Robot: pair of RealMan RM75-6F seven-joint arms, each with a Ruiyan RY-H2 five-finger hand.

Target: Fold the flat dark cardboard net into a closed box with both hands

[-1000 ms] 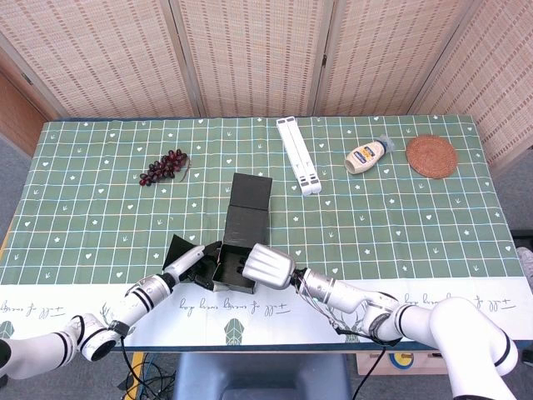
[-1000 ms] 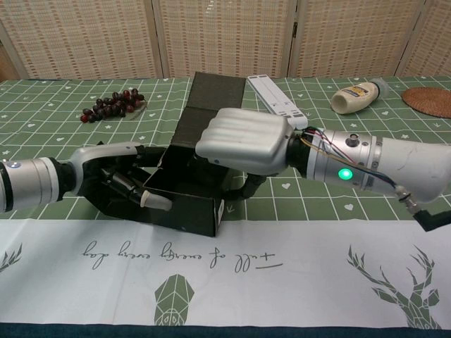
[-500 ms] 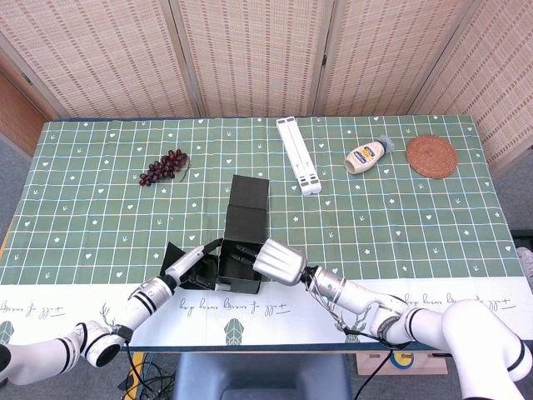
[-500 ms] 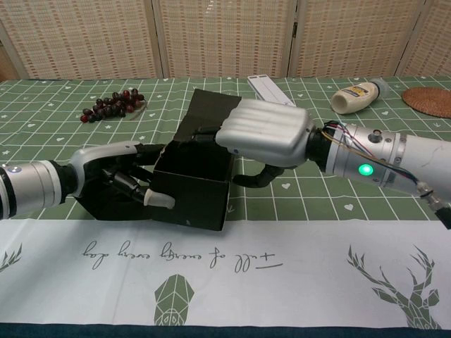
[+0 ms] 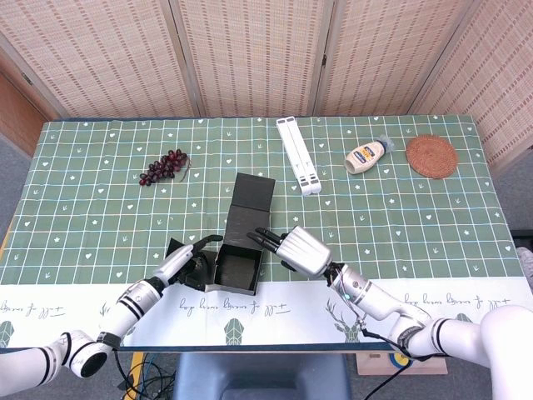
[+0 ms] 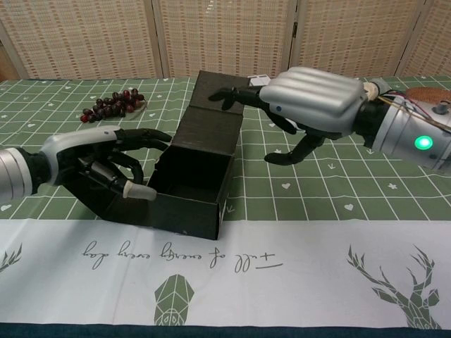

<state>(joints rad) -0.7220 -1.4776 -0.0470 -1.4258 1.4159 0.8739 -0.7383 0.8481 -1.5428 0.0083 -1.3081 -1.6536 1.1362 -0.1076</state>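
Grapes (image 5: 163, 167), white stand (image 5: 299, 155), mayonnaise bottle (image 5: 367, 155) and coaster (image 5: 431, 156) lie behind box (image 5: 239, 262).

Table (image 5: 100, 142): rectangular, covered by a green cloth (image 5: 416, 217) printed with a white grid and small white motifs; the near edge of the cloth carries a white border (image 6: 282, 267) with dark green deer heads, a geometric emblem and cursive lettering.

Backdrop: folding screen (image 5: 250, 54) of woven beige panels in light wooden frames, standing directly behind the table's far edge and spanning its full width; the same screen (image 6: 225, 35) fills the top of the chest view.

Floor: grey, visible at the left (image 5: 12, 167) and right of the table in the head view.

Light: even, bright, indoor; soft shadows only.
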